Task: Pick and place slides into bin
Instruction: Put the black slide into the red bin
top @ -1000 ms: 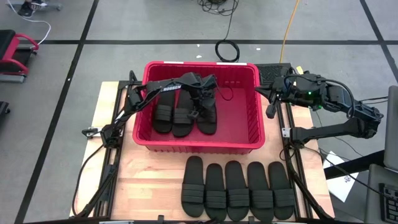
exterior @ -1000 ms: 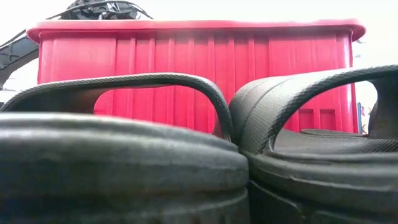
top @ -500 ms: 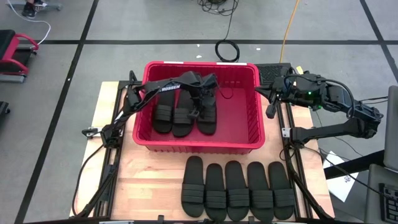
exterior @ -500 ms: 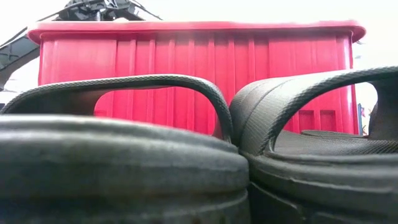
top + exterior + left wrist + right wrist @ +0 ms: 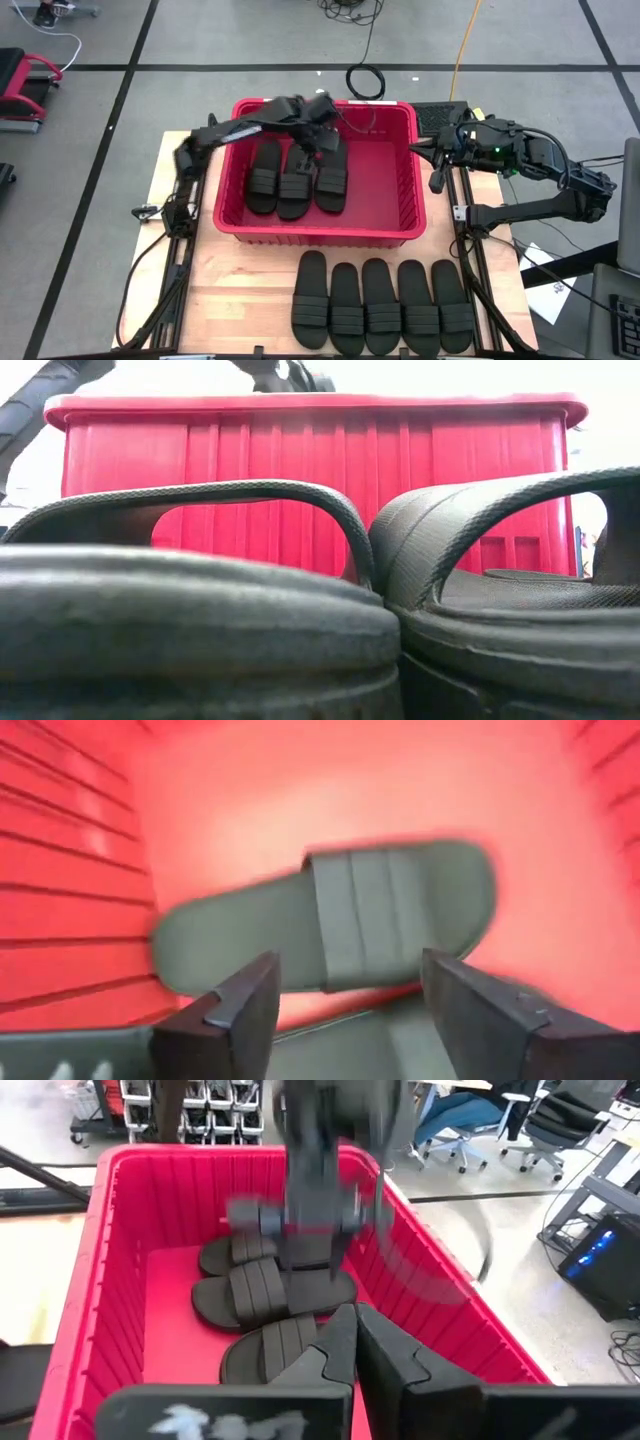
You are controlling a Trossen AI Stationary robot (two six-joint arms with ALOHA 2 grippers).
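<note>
Three black slides (image 5: 297,176) lie side by side, soles down, on the floor of the red bin (image 5: 320,236). Several more slides (image 5: 382,305) lie in a row on the table in front of the bin, and two of them fill the low view (image 5: 200,630). My left gripper (image 5: 322,138) hangs open and empty above the slides in the bin. Its wrist view (image 5: 345,1010) looks down on one slide (image 5: 330,925) between its fingers, clear of it. My right gripper (image 5: 436,183) is shut and empty beside the bin's right rim.
The bin's right half (image 5: 385,180) is bare red floor. The right arm (image 5: 540,160) reaches in from the table's right edge. Cables (image 5: 365,80) lie on the room floor beyond the table. Bare wood (image 5: 240,290) shows left of the slide row.
My left gripper has risen from the slides in the bin and swung toward the bin's far wall, moving fast. In the low view the arm now stands higher above the rim. The three slides stay on the bin floor. My right arm has kept still.
</note>
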